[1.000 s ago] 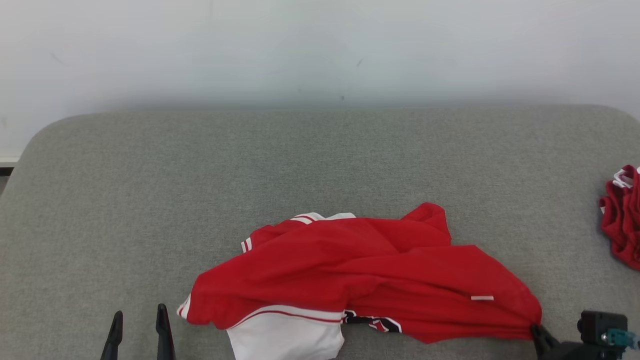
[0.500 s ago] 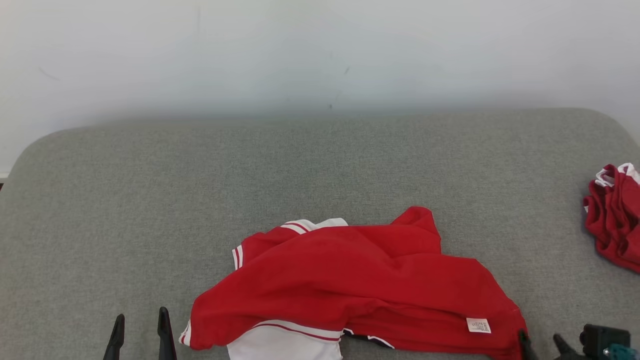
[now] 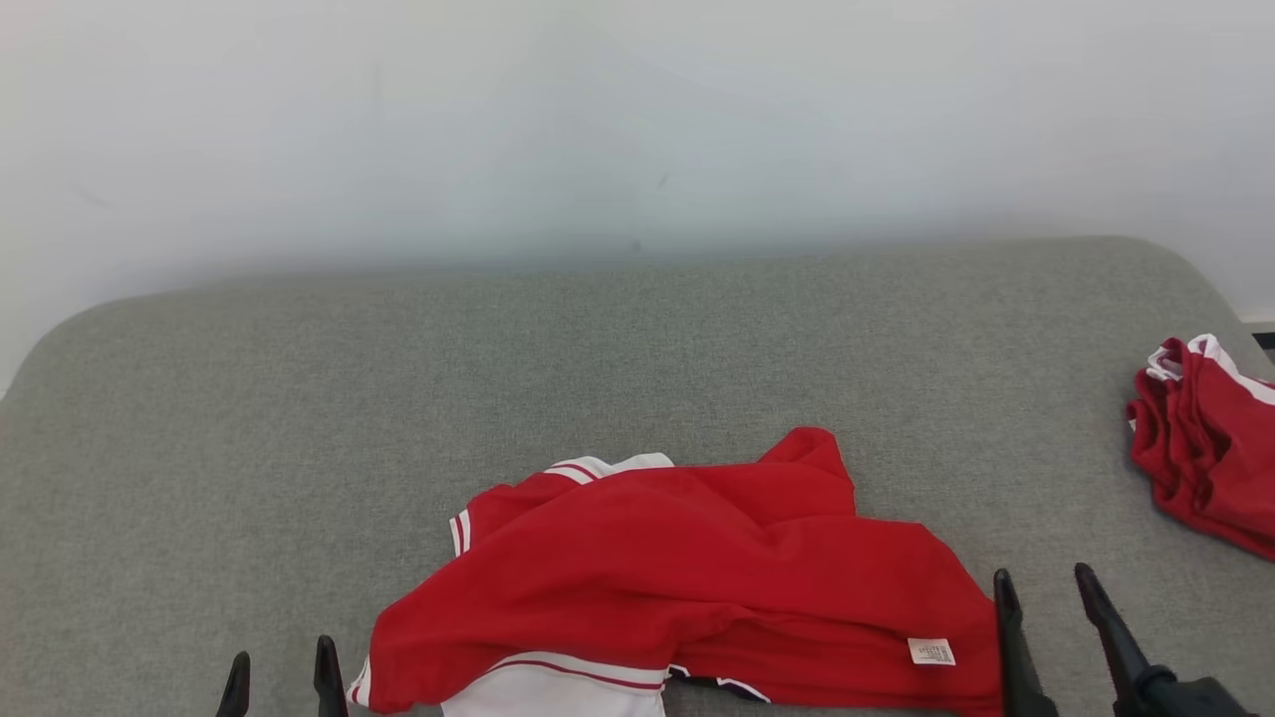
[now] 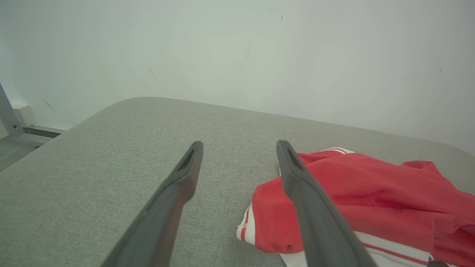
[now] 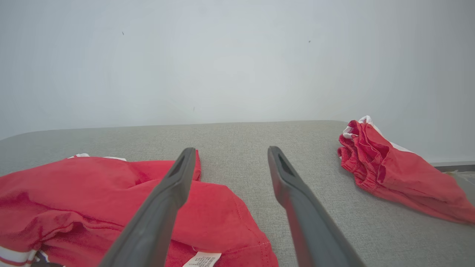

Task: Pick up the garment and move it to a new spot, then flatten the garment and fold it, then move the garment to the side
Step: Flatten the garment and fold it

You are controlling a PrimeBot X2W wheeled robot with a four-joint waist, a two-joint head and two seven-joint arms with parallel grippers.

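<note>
head view: the red garment (image 3: 697,568) lies crumpled on the grey padded surface (image 3: 398,398), near the front edge and a little right of the middle. it is mostly red, with a white, red-striped part poking out at its back left and a white panel under its front edge. a small white label (image 3: 931,652) sits near its front right corner. the right gripper (image 3: 1042,574) stands just beside that corner, its two dark fingers spread wide with nothing between them. the nearer finger is very close to the cloth edge; whether it touches, i cannot tell. the left gripper (image 3: 280,652) is low at the front left, fingers also apart and empty, just beside the garment's left corner with a strip of bare grey between. a second red bundle (image 3: 1205,468) with white trim lies at the far right edge of the surface, well apart from the garment. a pale wall (image 3: 598,119) rises behind.

left wrist view: the left fingers gape over bare grey, and the garment's striped corner lies low near that view's middle.

right wrist view: the right fingers gape too, bare grey between their tips, the garment under and beside the finger at that view's left, the bundle off to its right.
</note>
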